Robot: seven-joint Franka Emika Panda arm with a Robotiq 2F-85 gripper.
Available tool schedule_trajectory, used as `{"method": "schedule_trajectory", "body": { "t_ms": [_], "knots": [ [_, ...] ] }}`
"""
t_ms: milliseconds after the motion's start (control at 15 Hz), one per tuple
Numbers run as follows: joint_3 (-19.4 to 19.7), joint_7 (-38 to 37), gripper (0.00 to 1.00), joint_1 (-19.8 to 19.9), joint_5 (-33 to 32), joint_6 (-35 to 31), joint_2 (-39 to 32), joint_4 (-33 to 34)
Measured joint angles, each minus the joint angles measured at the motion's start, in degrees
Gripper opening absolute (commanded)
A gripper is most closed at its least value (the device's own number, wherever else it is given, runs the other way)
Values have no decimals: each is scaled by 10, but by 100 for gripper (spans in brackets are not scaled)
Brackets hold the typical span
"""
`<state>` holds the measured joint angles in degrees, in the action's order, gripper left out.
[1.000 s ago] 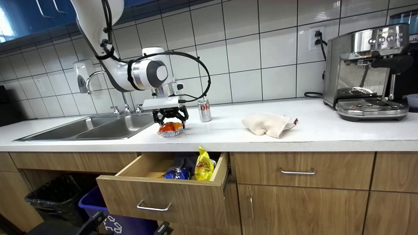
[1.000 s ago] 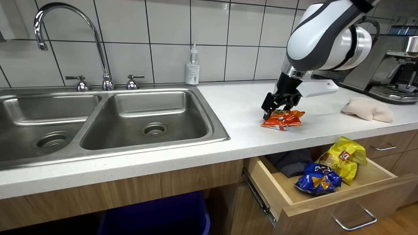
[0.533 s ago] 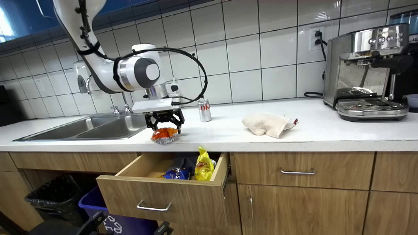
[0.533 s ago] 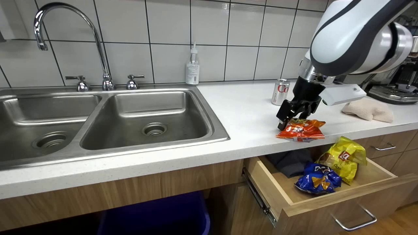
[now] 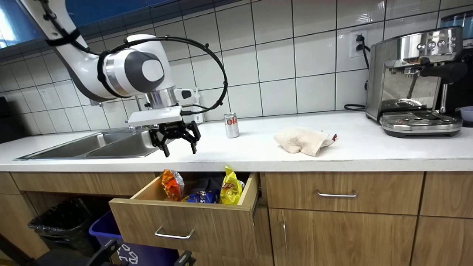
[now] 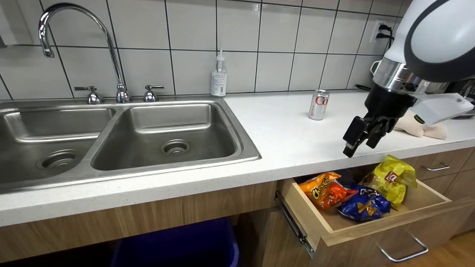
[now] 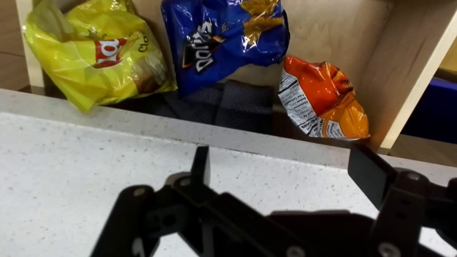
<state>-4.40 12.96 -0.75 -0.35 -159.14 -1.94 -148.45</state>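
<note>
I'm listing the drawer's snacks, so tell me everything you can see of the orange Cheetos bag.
The Cheetos bag is shiny and crinkled, seemingly plastic film, orange and red with dark lettering; the wrist view shows a white printed panel on it. It sits tilted in the open drawer, close to a side wall and seemingly leaning on it. Its red end reaches the blue Doritos bag, apparently touching. The open hand hangs higher, apart from it. Whether it is sealed, I cannot tell.

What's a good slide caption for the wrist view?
Empty gripper, open above the counter; yellow bag, blue bag and orange bag in the drawer.
</note>
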Motion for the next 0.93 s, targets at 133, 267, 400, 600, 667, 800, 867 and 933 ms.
{"method": "schedule_trajectory", "body": {
  "t_ms": [133,267,400,600,667,800,867,933],
  "knots": [
    [0,2,100,0,4,0,30,-21],
    [2,5,100,-1,7,1,52,-32],
    [7,6,100,-4,8,2,67,-36],
    [14,6,100,-8,8,2,81,-38],
    [16,6,100,-9,8,2,83,-39],
    [21,6,100,-9,8,2,86,-40],
    [23,6,100,-9,8,2,87,-41],
    [25,6,100,-9,8,2,87,-41]
  ]
}}
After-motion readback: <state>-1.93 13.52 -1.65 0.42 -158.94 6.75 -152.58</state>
